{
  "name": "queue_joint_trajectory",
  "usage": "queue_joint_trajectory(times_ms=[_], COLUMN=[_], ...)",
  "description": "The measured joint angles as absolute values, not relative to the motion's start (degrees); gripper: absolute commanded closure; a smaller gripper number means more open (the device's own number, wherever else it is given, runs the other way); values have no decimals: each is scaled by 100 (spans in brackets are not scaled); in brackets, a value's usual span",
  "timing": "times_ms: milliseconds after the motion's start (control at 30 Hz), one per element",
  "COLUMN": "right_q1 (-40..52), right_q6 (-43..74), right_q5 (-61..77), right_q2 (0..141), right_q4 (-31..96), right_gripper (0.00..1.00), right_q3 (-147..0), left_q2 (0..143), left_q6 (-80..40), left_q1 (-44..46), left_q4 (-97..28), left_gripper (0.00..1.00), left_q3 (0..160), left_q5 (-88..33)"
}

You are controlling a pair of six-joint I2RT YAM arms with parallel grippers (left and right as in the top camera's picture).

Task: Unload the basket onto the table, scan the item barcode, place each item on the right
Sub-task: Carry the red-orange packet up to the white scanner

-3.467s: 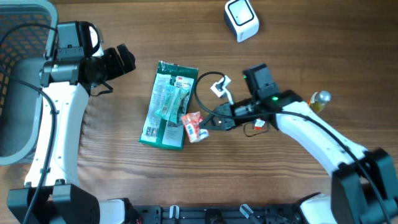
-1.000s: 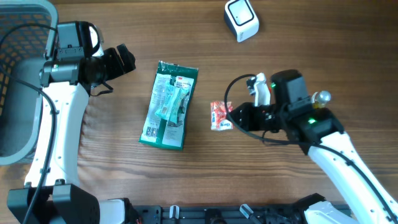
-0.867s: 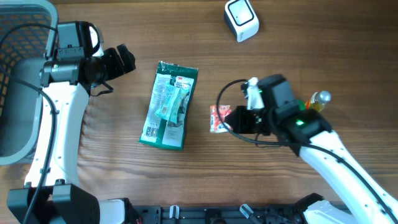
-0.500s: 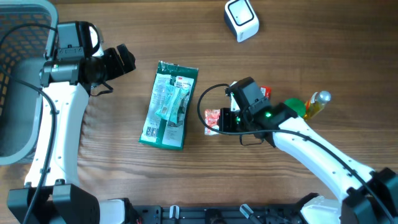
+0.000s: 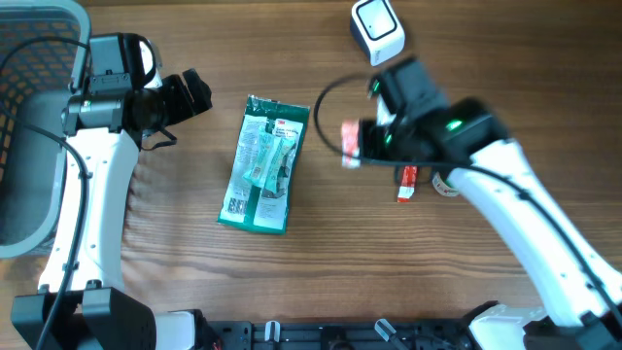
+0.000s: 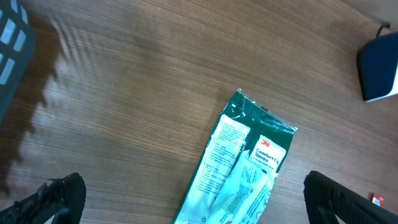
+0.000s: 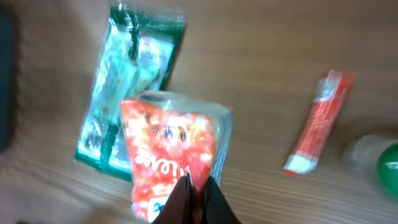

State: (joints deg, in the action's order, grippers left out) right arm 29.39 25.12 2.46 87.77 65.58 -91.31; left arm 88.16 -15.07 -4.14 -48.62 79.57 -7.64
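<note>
A small red-orange snack packet (image 5: 350, 143) (image 7: 171, 149) hangs off the table, pinched at its lower edge by my right gripper (image 5: 362, 142) (image 7: 196, 191), which is shut on it. The white barcode scanner (image 5: 377, 29) stands at the far edge, just beyond the right arm; its dark side shows in the left wrist view (image 6: 378, 67). My left gripper (image 5: 194, 93) (image 6: 199, 205) is wide open and holds nothing, hovering left of a green 3M packet (image 5: 264, 163) (image 6: 242, 168) (image 7: 127, 81) that lies flat on the wood.
A red stick sachet (image 5: 406, 182) (image 7: 320, 121) lies on the table under the right arm, with a green-and-clear bottle (image 7: 385, 165) beside it. A grey basket (image 5: 29, 126) (image 6: 12, 37) stands at the far left.
My right arm has lifted the snack packet and carried it from mid-table toward the far edge, still well short of the scanner. The left arm and the green packet have not moved.
</note>
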Motion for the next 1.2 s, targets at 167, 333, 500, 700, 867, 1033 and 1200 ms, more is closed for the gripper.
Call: queue_joint_trajectory(times_ms=[167,333,500,700,867,1033,1200], right_q1=[2877,2877,2877,2877,2860,2661,2453], right_q6=[1855,1192,353,-1678,-3153,-3699,-3621], right_q5=[-1052,-2512,-3767,-4748,-5253,-5374,-5054], right_q2=[9271,10130,11161,12324,12833,13150,13305], right_q4=[6751,6031,4700,2593,1081,709,674], right_gripper=[96,96,96,96,96,96,96], right_q3=[-10777,-10820,-10816,-10803,-10803,-10803,-10803], left_q2=[8816,8816,8816,8818,8816,8816,8816], left_q6=[-1507,-1507,-1507,-1507,-1507,-1507,-1505], left_q1=[-414,-414,-414,-414,-414,-414,-414], left_q4=[-4862,-4862,-4864,-4864,-4864,-4864,-4862], left_gripper=[0,0,0,0,0,0,0], left_q3=[7957,7957,7957,7957,7957,7957,7957], left_q5=[-764,-764,-766,-764,-764,-764,-764])
